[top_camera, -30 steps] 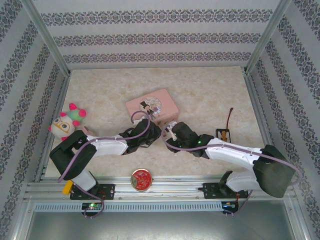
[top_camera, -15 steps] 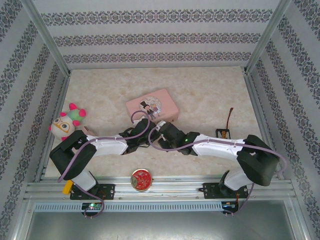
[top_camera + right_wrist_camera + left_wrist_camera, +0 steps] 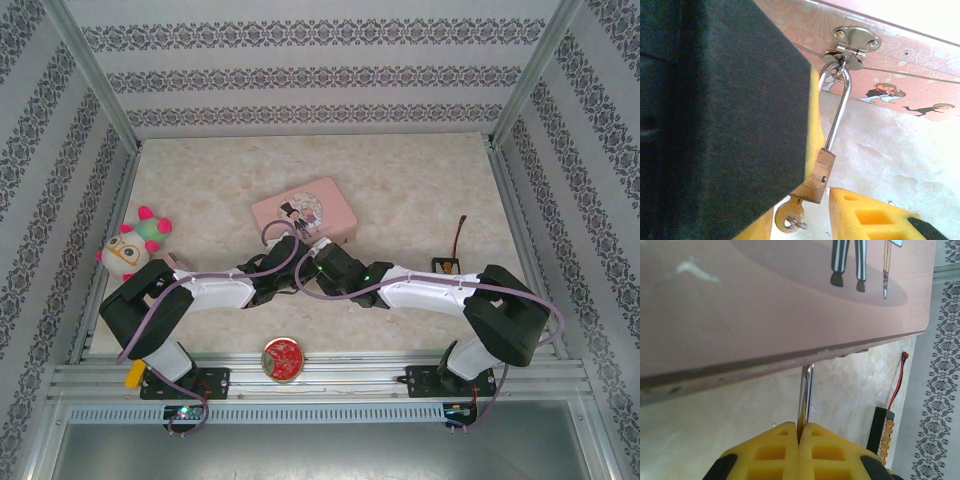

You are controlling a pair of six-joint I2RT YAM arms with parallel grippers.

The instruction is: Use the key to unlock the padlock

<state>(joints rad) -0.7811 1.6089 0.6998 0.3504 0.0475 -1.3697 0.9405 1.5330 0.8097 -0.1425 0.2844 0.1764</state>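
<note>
1. Padlock (image 3: 821, 172) is being pinched in the left gripper's (image 3: 801, 429) closed jaws, hanging from the hasp (image 3: 852, 45) of the pink tin (image 3: 900, 75) beyond them.
2. The right gripper (image 3: 799, 222) is gaping around the key (image 3: 788, 218) under it.
3. Next is probably closing, then twisting.

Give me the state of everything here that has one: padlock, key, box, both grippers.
pink tin box: lid shut.
padlock: hanging from the box's hasp, shackle through it, visible leg seated in the body.
key: inserted in the padlock's bottom.
left gripper: fingers shut on the padlock.
right gripper: open, fingers either side of the key.
</note>
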